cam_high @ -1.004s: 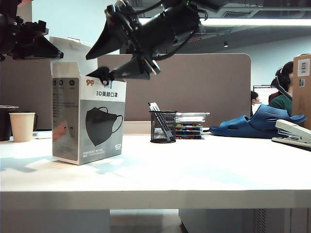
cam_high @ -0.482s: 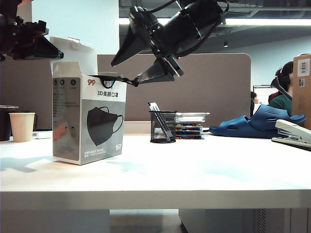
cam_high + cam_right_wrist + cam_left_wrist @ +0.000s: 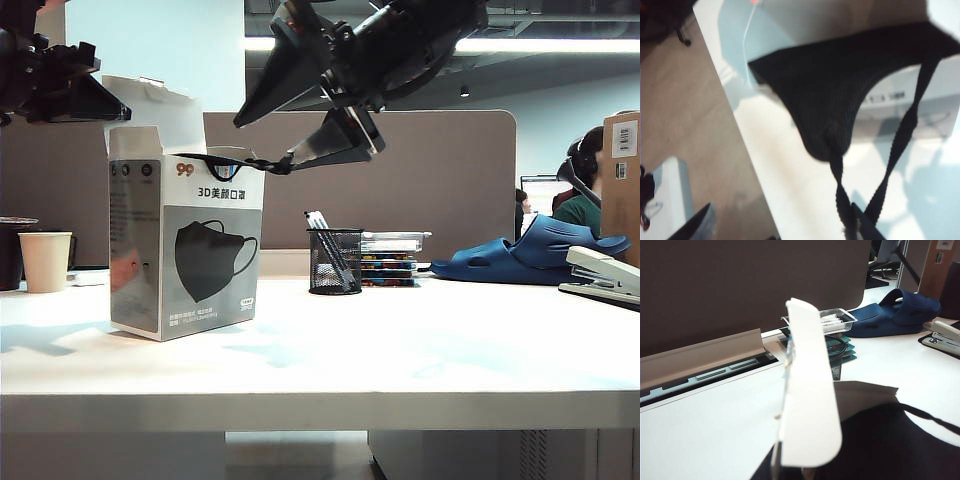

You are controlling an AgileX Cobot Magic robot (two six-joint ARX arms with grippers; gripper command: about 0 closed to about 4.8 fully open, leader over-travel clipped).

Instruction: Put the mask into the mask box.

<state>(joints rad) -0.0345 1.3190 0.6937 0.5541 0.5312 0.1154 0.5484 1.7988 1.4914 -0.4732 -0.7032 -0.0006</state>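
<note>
The mask box (image 3: pixel 185 250) stands at the table's left with its top flap (image 3: pixel 150 100) up. My left gripper (image 3: pixel 118 108) is shut on that flap (image 3: pixel 807 390), which shows edge-on right in front of the left wrist camera, so the left gripper (image 3: pixel 790 472) is mostly hidden. The black mask (image 3: pixel 225 160) lies across the box's open top (image 3: pixel 880 445). My right gripper (image 3: pixel 265 142) hangs to the right above the box, jaws wide open. The mask's (image 3: pixel 825 85) ear loop (image 3: pixel 900 135) stays hooked on one fingertip (image 3: pixel 860 227).
A paper cup (image 3: pixel 45 260) stands left of the box. A mesh pen holder (image 3: pixel 335 260), stacked trays (image 3: pixel 390 258), a blue clog (image 3: pixel 530 250), a stapler (image 3: pixel 605 275) and a brown carton (image 3: pixel 622 180) sit toward the right. A partition wall runs behind the table.
My right gripper has drawn back to the right from over the box, leaving the mask on the opening with the loop trailing. The left gripper has not moved.
</note>
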